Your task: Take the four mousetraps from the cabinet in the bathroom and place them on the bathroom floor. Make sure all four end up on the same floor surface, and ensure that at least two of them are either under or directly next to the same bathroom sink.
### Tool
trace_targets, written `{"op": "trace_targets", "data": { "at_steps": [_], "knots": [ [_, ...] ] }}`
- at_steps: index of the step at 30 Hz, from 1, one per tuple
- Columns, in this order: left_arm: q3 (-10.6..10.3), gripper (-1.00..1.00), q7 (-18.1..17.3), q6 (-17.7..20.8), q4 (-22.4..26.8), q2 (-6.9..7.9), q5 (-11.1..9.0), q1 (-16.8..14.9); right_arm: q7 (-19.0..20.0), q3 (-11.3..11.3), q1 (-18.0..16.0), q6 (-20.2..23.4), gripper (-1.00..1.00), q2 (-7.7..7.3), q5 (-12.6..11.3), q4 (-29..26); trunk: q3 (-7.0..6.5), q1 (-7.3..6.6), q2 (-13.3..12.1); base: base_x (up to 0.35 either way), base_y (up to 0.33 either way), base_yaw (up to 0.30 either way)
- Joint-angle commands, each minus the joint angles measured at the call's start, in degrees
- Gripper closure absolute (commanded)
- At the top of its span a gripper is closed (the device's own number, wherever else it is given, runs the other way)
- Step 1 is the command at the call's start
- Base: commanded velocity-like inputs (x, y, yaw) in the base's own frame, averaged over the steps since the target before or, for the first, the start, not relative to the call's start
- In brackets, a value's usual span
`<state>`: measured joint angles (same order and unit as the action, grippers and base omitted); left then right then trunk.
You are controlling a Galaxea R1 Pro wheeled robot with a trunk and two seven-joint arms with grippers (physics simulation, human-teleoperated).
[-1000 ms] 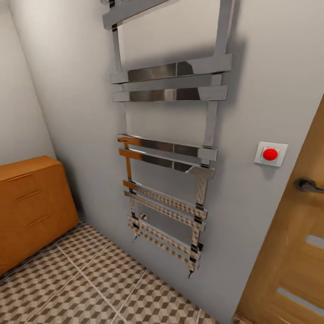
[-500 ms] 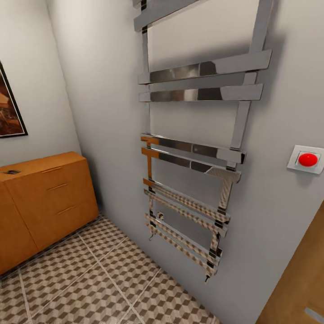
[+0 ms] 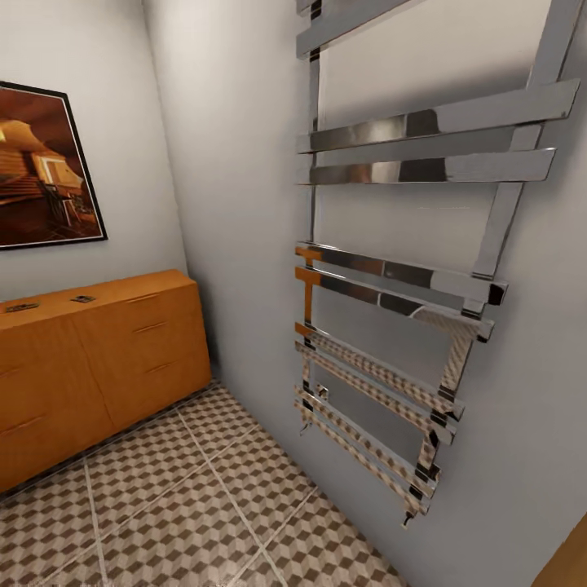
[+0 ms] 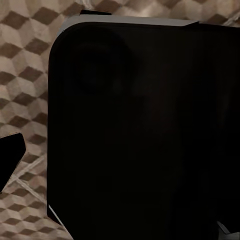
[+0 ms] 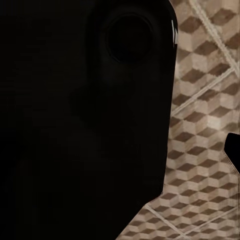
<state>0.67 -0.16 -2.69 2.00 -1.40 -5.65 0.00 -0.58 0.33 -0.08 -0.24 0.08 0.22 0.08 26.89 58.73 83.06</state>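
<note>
where two small mousetraps (image 3: 82, 299) dot the orange cabinet (image 3: 122, 350), jaw state can't be told.

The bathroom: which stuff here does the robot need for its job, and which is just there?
Needed:
- orange cabinet
- two small mousetraps on its top
- cube-patterned floor

Just there:
- chrome towel rail
- framed picture

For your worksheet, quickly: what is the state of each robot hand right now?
Left hand: cannot be told; a dark body blocks its wrist view.
Right hand: cannot be told, for the same reason.
</note>
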Motion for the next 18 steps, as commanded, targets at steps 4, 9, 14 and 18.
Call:
{"op": "trace_targets", "data": {
  "at_steps": [4,9,14,18],
  "knots": [
    [-0.02,-1.00,-0.02,-0.09,0.02,-0.01,-0.59,0.00,-0.10,0.03,-0.01,-0.02,-1.00,0.01,0.07,0.01,0.04,0.00,0.02,0.000,0.000,0.273],
    [-0.11,-1.00,-0.02,-0.05,0.02,-0.01,-0.57,0.00,-0.14,0.08,-0.01,-0.02,-1.00,0.04,0.12,0.01,0.04,0.00,0.02,0.000,0.000,0.273],
    [-0.13,-1.00,-0.02,-0.06,0.03,-0.01,-0.58,0.00,-0.16,0.10,-0.01,-0.02,-1.00,0.03,0.13,0.01,0.04,0.00,0.02,0.000,0.000,0.273],
    [-0.10,-1.00,-0.05,-0.08,0.03,-0.01,-0.59,0.00,-0.20,0.11,-0.01,-0.02,-1.00,0.03,0.13,0.01,0.04,0.00,0.02,0.000,0.000,0.273]
  ]
}}
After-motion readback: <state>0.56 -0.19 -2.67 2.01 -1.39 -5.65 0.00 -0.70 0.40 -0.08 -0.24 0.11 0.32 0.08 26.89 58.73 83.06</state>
